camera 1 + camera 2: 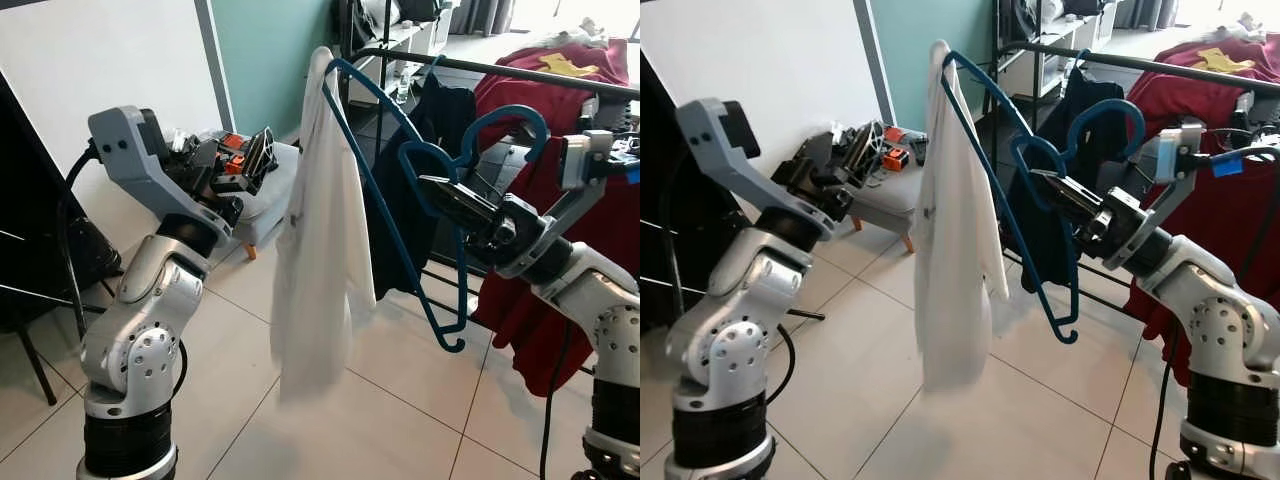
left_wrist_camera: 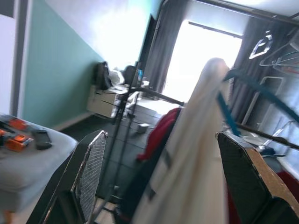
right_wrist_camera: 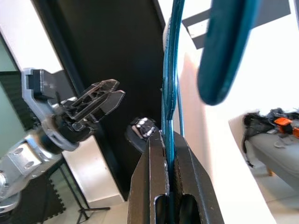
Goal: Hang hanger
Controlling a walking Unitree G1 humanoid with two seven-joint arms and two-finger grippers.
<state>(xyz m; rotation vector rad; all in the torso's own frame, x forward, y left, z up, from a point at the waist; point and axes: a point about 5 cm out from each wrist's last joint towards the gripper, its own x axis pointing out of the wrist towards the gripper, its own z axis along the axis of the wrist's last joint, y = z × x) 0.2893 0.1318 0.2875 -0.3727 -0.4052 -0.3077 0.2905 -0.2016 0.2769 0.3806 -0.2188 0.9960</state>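
Observation:
A blue hanger point(image 1: 508, 109) carries a white shirt point(image 1: 320, 250) that droops from its far end. My right gripper point(image 1: 437, 190) is shut on the hanger's thin wire below the hook, and the right wrist view shows the wire pinched between the fingers point(image 3: 156, 163). The hook stands upright, in front of and lower than the black rack rail point(image 1: 520, 72). Left of the shirt my left gripper point(image 1: 257, 152) is raised and open, holding nothing. Its fingers point(image 2: 88, 172) frame the shirt in the left wrist view.
A red garment point(image 1: 560, 110) and a dark navy one point(image 1: 440, 120) hang on the rail. Behind the left arm, a grey stool point(image 1: 268, 200) holds orange and black clutter. A black folding frame point(image 1: 30, 290) stands at far left. Tiled floor point(image 1: 380, 420) lies below.

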